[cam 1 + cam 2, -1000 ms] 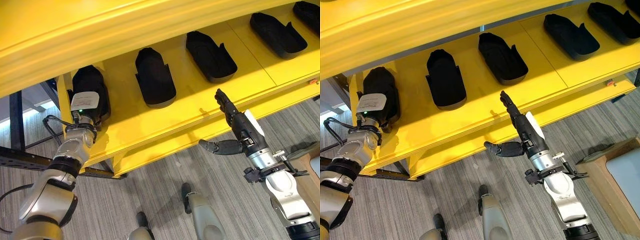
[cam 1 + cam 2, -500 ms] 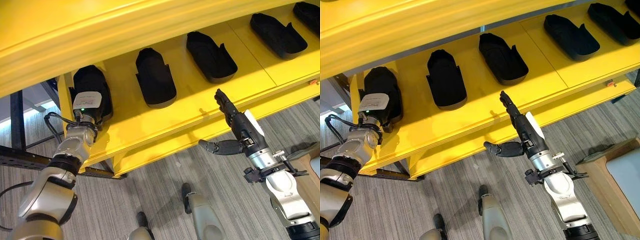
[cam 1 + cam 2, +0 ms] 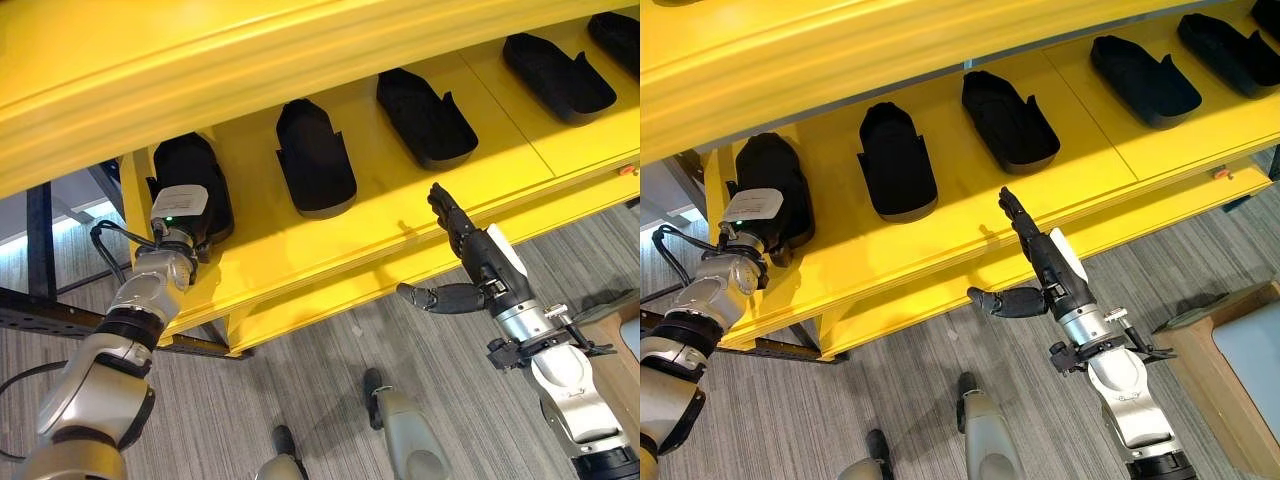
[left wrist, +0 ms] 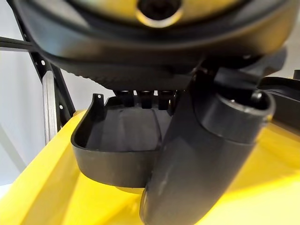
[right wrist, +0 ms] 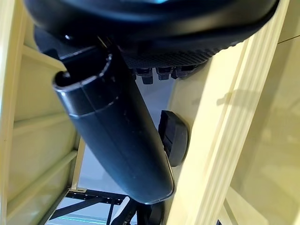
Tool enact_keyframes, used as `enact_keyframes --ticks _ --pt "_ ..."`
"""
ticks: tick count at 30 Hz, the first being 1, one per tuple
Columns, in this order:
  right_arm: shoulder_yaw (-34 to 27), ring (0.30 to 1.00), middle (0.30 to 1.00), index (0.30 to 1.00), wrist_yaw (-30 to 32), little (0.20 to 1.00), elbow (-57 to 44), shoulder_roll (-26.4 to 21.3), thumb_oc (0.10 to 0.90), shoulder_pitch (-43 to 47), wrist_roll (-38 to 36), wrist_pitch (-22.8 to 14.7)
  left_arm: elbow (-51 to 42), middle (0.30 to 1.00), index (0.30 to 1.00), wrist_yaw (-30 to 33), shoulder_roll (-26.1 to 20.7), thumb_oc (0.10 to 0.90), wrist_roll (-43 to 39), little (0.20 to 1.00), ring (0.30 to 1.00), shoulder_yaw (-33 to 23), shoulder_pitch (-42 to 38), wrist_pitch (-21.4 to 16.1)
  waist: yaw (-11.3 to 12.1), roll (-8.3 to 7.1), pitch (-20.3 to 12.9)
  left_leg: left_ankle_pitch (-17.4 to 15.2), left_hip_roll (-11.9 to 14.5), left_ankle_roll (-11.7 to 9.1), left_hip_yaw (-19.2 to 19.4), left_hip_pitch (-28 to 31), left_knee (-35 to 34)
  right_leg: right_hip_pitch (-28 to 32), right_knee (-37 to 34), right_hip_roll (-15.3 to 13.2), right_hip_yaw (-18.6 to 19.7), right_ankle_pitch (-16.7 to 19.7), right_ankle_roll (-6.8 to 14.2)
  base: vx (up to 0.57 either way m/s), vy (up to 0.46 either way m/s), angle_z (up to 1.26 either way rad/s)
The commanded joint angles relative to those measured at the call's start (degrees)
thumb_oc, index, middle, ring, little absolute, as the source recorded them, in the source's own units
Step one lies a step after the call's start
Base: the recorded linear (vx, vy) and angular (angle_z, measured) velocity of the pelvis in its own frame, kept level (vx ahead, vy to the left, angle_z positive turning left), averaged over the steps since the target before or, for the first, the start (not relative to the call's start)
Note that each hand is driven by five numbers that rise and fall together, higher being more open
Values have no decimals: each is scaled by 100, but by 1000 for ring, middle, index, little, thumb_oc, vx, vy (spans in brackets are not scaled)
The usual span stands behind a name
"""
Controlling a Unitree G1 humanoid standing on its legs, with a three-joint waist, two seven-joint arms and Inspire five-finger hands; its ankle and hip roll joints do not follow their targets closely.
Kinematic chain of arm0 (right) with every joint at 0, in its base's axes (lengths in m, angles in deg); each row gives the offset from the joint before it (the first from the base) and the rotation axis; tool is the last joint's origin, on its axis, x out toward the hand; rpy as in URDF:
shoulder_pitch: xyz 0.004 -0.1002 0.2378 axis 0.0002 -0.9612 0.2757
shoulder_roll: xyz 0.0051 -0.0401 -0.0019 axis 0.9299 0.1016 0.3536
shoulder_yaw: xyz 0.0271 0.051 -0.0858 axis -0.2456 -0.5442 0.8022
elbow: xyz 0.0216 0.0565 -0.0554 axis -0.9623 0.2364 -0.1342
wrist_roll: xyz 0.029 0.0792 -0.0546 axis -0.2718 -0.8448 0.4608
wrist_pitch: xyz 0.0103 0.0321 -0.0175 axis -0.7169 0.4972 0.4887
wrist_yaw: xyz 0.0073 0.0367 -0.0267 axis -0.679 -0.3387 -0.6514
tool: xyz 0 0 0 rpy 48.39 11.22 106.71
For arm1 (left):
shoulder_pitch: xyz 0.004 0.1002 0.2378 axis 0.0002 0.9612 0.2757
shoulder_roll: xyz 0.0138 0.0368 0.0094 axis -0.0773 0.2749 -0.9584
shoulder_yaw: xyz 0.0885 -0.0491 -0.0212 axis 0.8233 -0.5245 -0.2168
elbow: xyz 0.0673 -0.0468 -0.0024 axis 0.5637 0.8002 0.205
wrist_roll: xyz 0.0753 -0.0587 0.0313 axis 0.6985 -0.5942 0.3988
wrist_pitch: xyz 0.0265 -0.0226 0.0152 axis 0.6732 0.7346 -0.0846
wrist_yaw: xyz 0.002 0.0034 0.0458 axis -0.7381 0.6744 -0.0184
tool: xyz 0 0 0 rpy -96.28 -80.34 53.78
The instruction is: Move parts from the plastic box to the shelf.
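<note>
Up on the yellow shelf (image 3: pixel 300 250), the left hand (image 3: pixel 180 215) rests at the near end of the leftmost black part (image 3: pixel 190 180). That part lies flat on the shelf board with its long axis running from the shelf's front edge toward the back, so its far end points away from the hand. In the left wrist view the thumb (image 4: pixel 206 154) lies along the part's near wall, with the fingers (image 4: pixel 145 98) reaching over the rim into its hollow; whether they are clamped on it or just resting cannot be told.

Five more black parts sit in a row along the same board, off toward the right hand's side: one (image 3: pixel 315 160) just beyond the one at the left hand, the next (image 3: pixel 425 118) angled a little, then three (image 3: pixel 558 75) (image 3: pixel 615 30) further along. All lie flat with their long axes front to back across the shelf, open side up, each apart from its neighbours.

The right hand (image 3: pixel 470 265) is above and in front of the shelf's front lip, fingers straight and pointing toward the edge, thumb (image 3: pixel 430 296) spread sideways, holding nothing. Beside that arm's wrist, a brown box corner (image 3: pixel 615 330) stands on the floor.
</note>
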Motion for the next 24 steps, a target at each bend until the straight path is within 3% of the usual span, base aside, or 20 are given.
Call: enact_keyframes --ticks 1,12,24 --pt "-528 1000 1000 1000 31 1000 -657 130 900 160 -181 -434 -883 1000 1000 59 -173 900 -117 1000 1000 -390 63 -359 -170 -87 -467 -184 167 124 3 -437 727 591 -98 -234 400 -586 394 0 0 0" --pt "-637 1000 1000 1000 -58 1000 -650 157 900 172 -153 -325 -1568 1000 1000 -135 -386 900 -50 1000 1000 -940 908 -385 -79 -110 -522 -225 155 129 -6 -403 744 672 -130 -238 364 -577 384 0 0 0" --pt "-665 1000 1000 1000 -84 1000 -633 170 900 147 -104 -296 -1723 1000 1000 -245 -349 900 9 1000 1000 -1105 1293 -408 -54 -115 -515 -262 141 144 -22 -446 810 652 -110 -241 394 -561 380 0 0 0"
